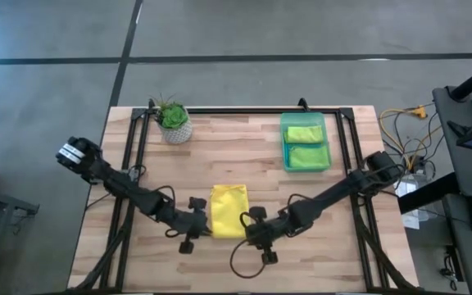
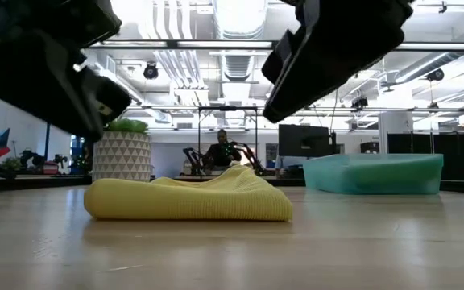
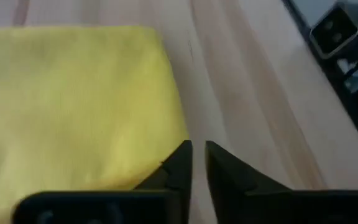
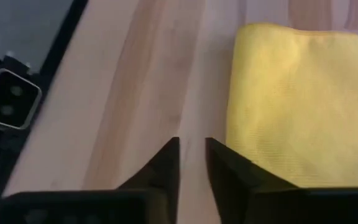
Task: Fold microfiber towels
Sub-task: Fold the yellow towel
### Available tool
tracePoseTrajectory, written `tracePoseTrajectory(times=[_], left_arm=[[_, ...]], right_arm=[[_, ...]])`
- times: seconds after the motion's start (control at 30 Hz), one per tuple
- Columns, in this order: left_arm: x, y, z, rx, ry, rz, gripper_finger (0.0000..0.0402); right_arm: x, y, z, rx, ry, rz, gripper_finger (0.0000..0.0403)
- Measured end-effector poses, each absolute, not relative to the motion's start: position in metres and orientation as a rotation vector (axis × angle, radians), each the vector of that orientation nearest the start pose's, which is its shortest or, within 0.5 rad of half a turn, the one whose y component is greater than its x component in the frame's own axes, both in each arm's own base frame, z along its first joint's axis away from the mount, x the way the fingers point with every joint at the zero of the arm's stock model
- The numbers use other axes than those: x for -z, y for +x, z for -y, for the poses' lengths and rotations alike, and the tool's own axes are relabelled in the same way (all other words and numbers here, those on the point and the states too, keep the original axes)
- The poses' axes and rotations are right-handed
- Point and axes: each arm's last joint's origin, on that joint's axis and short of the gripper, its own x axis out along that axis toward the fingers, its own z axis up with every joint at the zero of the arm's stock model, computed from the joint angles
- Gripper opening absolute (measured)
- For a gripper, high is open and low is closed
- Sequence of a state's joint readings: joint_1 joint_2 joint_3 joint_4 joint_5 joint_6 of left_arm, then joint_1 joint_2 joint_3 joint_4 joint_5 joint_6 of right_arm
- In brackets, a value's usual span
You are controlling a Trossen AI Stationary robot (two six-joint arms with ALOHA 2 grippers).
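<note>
Wooden plank table (image 1: 244, 156), folded ribbed yellow towel (image 1: 229, 210), both hands (image 1: 206, 224) (image 1: 246, 230) slightly parted, empty

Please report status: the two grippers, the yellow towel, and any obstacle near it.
Left gripper and right gripper flank the yellow towel, fingers slightly apart, holding nothing. Towel lies folded on table. Two green towels in bin. Nothing in the way.

Potted plant (image 1: 173, 120) at table's (image 1: 236, 156) far-left corner; green plastic bin (image 1: 306, 143) far right; person (image 2: 220, 150) in bkgd.
</note>
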State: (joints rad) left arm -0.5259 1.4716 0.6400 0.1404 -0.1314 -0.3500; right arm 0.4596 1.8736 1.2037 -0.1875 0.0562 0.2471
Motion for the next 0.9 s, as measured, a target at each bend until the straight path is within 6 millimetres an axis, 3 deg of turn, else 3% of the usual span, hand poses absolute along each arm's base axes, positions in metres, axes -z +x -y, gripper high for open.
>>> tracePoseTrajectory(times=[0.27, 0.47, 0.63, 0.9], left_arm=[[-0.156, 0.262, 0.147, 0.251, -0.050, -0.727, 0.0172], [-0.137, 0.275, 0.154, 0.225, -0.077, -0.792, 0.0257], [-0.123, 0.280, 0.157, 0.161, -0.160, -0.848, 0.0265], [-0.126, 0.279, 0.157, 0.139, -0.223, -0.867, 0.0245]], right_arm=[[-0.163, 0.345, -0.164, -0.284, -0.061, -0.914, 0.0181], [-0.155, 0.341, -0.160, -0.267, -0.121, -0.914, 0.0228], [-0.153, 0.343, -0.155, -0.237, -0.125, -0.892, 0.0237], [-0.155, 0.348, -0.156, -0.261, -0.139, -0.821, 0.0230]])
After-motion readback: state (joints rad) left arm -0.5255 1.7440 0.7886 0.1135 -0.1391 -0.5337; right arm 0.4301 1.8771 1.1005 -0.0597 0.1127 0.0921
